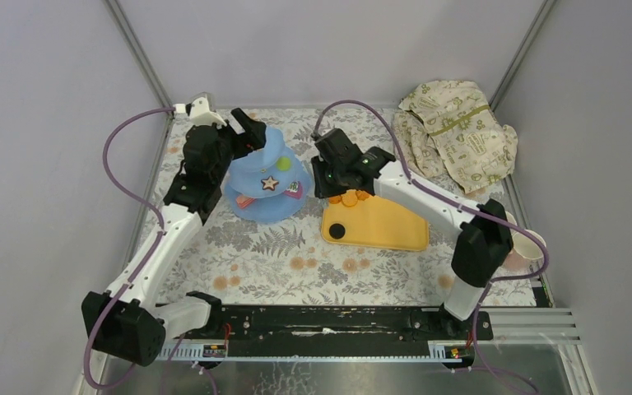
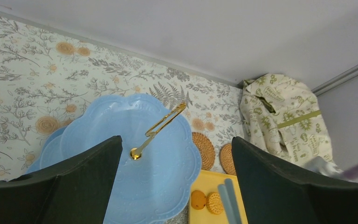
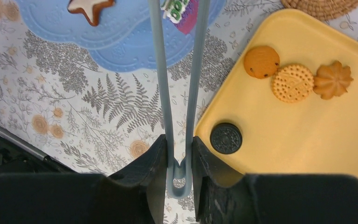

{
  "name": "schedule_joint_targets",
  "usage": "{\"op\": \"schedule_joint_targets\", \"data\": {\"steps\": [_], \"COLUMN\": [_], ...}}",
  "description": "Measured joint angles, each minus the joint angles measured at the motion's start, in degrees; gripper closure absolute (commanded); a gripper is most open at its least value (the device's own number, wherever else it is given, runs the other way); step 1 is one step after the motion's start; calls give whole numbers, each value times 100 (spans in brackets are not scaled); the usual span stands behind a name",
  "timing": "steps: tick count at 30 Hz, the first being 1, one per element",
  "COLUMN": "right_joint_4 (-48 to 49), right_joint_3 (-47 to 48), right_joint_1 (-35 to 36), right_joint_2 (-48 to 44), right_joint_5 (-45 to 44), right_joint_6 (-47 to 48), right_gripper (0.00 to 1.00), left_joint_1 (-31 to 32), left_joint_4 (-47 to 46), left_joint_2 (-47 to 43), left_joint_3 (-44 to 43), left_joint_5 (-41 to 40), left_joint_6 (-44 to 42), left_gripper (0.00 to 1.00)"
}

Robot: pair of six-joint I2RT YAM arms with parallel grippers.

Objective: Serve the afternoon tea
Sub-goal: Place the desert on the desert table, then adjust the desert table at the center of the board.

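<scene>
In the right wrist view, the tips of the grey-blue tongs are cut off by the top edge, as are the light-blue three-tier stand and a round woven brown coaster. In the top view, a pale cup at the right of the frame is half hidden behind the right arm.

Place: a robot test cell, more lab than home
Walls: plain grey panels close in the floral tablecloth on three sides; bare metal posts rise from its far corners
Rig: a black rail along the tablecloth's near edge carries the left arm and right arm; purple cables loop above both its sides
Props: toy biscuits on a yellow tray lying on the tablecloth
</scene>
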State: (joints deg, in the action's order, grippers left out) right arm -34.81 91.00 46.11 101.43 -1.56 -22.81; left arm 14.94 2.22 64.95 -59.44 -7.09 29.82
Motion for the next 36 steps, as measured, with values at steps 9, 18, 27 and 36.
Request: {"op": "schedule_joint_targets", "data": {"steps": [9, 18, 27, 36], "right_joint_4": [256, 350, 387, 389], "right_joint_3": [-1001, -1543, -1773, -1812], "right_joint_1": [2, 2, 2, 2], "right_joint_2": [-1069, -1541, -1718, -1816], "right_joint_5": [-140, -251, -304, -391], "right_joint_6": [-52, -103, -107, -120], "right_gripper": [73, 74, 74, 74], "left_joint_1": [0, 42, 116, 232], "left_joint_4": [-13, -122, -142, -142], "left_joint_2": [431, 463, 470, 516], "left_joint_3": [-31, -59, -63, -68], "left_joint_5": [68, 4, -85, -181], "left_joint_6": [-216, -304, -376, -407], "left_gripper": [19, 40, 54, 64]}}
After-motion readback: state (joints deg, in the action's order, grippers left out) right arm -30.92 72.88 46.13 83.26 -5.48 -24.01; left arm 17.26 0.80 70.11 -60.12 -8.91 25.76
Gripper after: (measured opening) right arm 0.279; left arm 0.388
